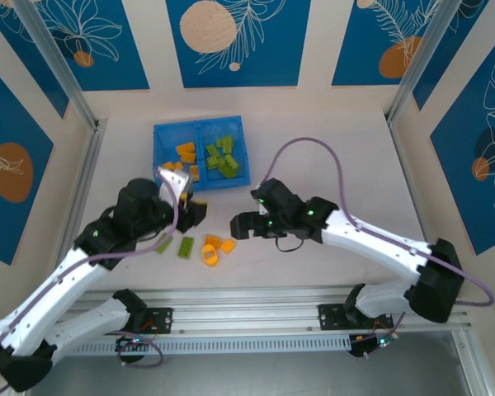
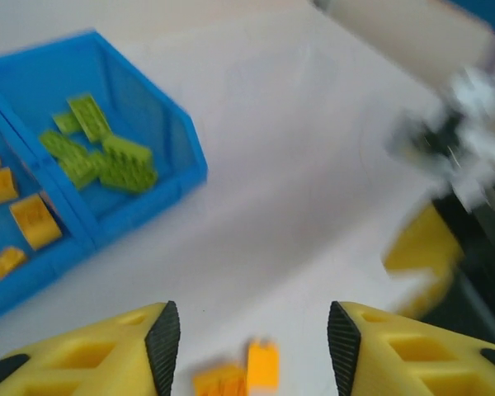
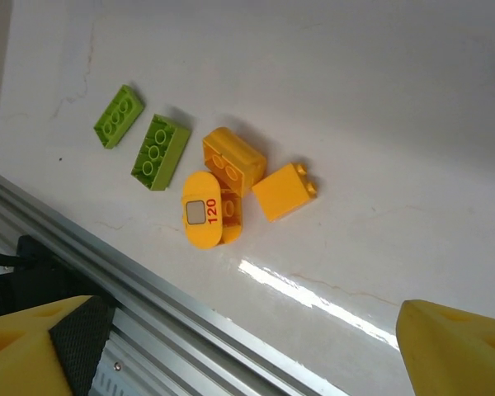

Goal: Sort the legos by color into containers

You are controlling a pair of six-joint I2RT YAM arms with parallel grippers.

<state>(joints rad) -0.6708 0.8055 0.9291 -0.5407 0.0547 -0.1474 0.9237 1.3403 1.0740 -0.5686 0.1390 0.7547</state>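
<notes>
Presently, left gripper (image 2: pixel 253 342) and right gripper (image 3: pixel 243 330) gape empty; the right should straddle the outermost orange brick (image 3: pixel 285 191) squarely, clear of the adjoining orange cluster (image 3: pixel 223 186).

left arm (image 1: pixel 66 276): elbow bent, reaching forward and inward | left gripper (image 2: pixel 253 338): fingers (image 2: pixel 161 342) spread apart, black pads facing each other | right arm (image 1: pixel 371 243): stretched inward to the left | right gripper (image 3: pixel 247 342): fingers spread wide; its blurred body lies ahead-right of the left fingers, apart
</notes>
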